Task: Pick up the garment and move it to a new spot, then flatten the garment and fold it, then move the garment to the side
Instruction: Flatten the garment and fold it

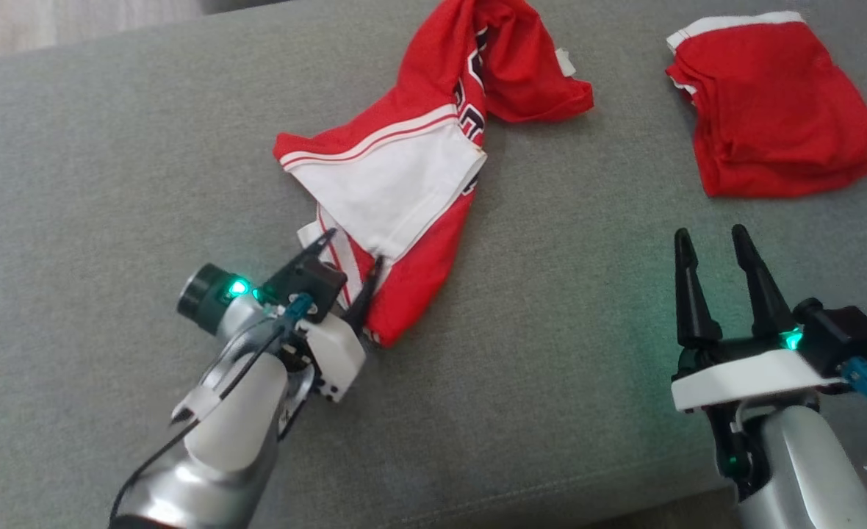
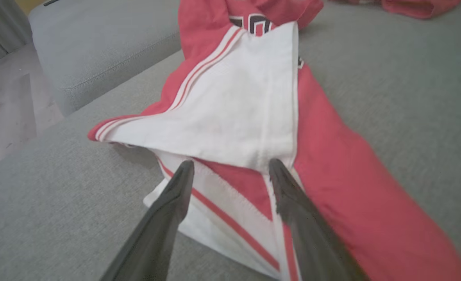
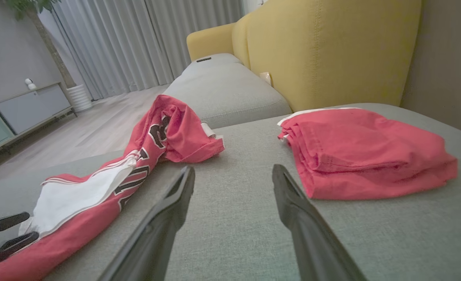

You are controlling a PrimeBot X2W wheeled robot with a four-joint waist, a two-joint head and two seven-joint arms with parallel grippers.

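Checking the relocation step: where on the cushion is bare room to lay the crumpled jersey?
Widest bare patch: the grey cushion left of the crumpled jersey. A second lies along the front edge, between left gripper and right gripper. Crowded: far right, around the folded red garment.

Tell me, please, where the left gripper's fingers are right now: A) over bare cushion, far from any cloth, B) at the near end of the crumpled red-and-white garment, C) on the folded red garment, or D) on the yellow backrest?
B: the left gripper stands open with its tips at the near end of the crumpled garment, while the folded red garment lies apart, beyond the right gripper.
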